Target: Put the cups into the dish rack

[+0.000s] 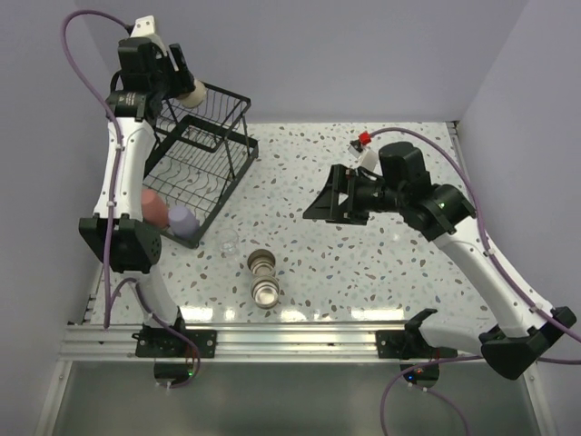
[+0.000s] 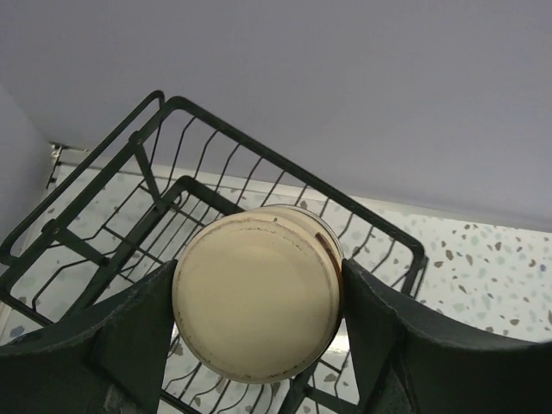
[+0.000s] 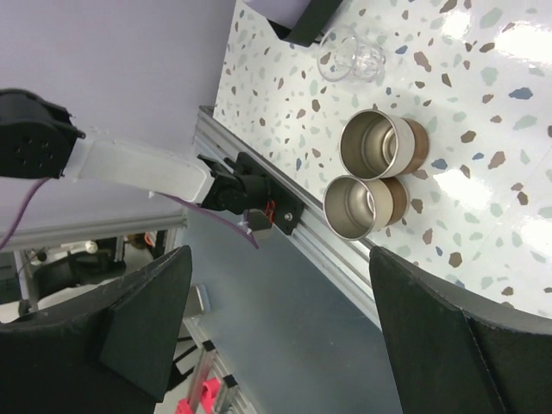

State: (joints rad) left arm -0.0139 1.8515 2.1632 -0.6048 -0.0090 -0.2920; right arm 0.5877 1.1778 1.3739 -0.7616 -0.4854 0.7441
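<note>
Tabletop (image 1: 381, 263) check: two steel cups (image 1: 264, 277) stand touching each other near the front edge, mouths up. The glass (image 1: 229, 242) sits just beside the rack's near corner. Nothing lies between them and the right pincer (image 1: 325, 198). That pincer hangs over the middle of the speckled surface, jaws spread wide and empty. Its wrist view looks across at the steel pair (image 3: 371, 177) and the glass (image 3: 349, 56) beyond.

Over to the rack (image 1: 204, 168), far left, its basket (image 1: 222, 109) at the far end and its slotted tray running toward us. The pink cup (image 1: 154, 207) and lavender cup (image 1: 184, 221) sit side by side at the tray's near end. Whether they rest inside the wires I cannot tell.

Left arm reaches up tall along the rack's left side, wrist bent over the basket's far-left corner. The left pincer (image 2: 257, 297) is clamped on the tan cup (image 2: 254, 285), one finger on each side and the base facing the wrist camera. Basket wires (image 2: 216, 147) show right beneath it. Cup touching the rim or clear of it? Cannot tell.
</note>
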